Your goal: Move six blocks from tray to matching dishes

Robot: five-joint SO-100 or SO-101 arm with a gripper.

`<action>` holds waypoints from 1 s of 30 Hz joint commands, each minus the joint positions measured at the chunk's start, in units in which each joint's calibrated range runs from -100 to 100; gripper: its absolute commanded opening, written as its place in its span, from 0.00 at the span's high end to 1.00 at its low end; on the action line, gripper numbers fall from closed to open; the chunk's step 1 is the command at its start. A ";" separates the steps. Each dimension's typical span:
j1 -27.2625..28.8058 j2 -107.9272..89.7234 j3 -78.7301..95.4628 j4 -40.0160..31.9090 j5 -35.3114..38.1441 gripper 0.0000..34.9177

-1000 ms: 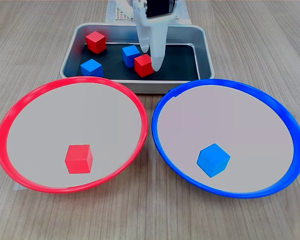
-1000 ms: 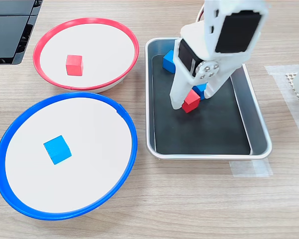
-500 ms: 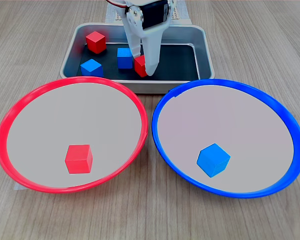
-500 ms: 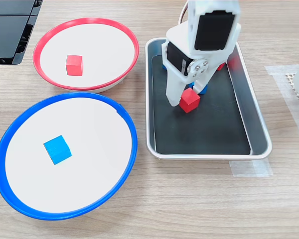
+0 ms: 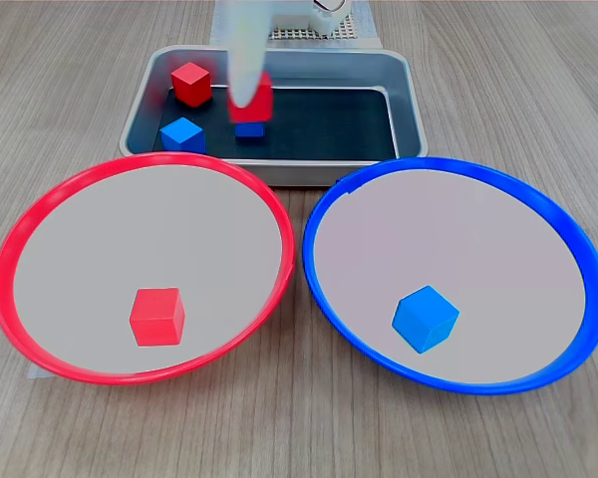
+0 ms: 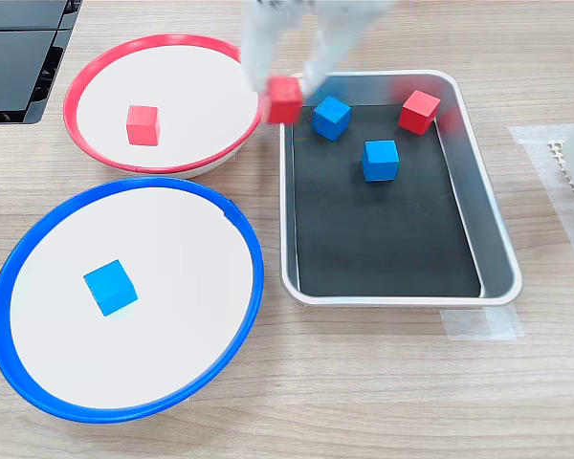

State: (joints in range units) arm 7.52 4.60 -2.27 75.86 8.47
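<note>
Two blocks are dished already; the tool is clamped on a red block; three sit in the tray.

Office desk (wood laminate, taped markers).

Three blocks in tray

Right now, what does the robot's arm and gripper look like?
Only the gripper shows, smeared by motion blur: white plastic, with two long fingers tapering toward the tips. In the first exterior view, more white housing sits at the top edge. Cables and markings cannot be made out.
</note>
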 commanded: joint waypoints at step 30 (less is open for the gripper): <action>5.70 -24.35 47.01 -9.45 2.34 0.55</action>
State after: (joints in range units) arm 13.36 -18.24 42.83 68.19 11.55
